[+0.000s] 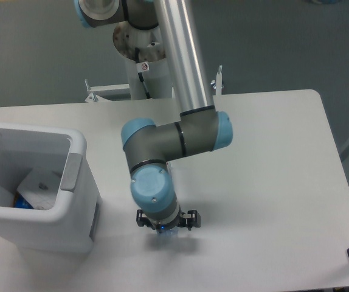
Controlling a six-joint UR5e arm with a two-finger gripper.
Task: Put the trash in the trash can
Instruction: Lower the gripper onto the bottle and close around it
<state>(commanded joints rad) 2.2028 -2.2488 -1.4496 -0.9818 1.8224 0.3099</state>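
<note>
Pincer low over bottle on white table, grey floor beyond.

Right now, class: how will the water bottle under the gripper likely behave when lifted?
The bottle looks clear and thin-walled, so probably light and squashy. Lying on its round side on the smooth table, it may roll if the gripper nudges it.

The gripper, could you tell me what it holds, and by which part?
It holds nothing: the gripper sits over the bottle, mostly hidden beneath the wrist.

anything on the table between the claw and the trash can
No, in the camera view only bare white table lies between the claw and the trash can.
</note>
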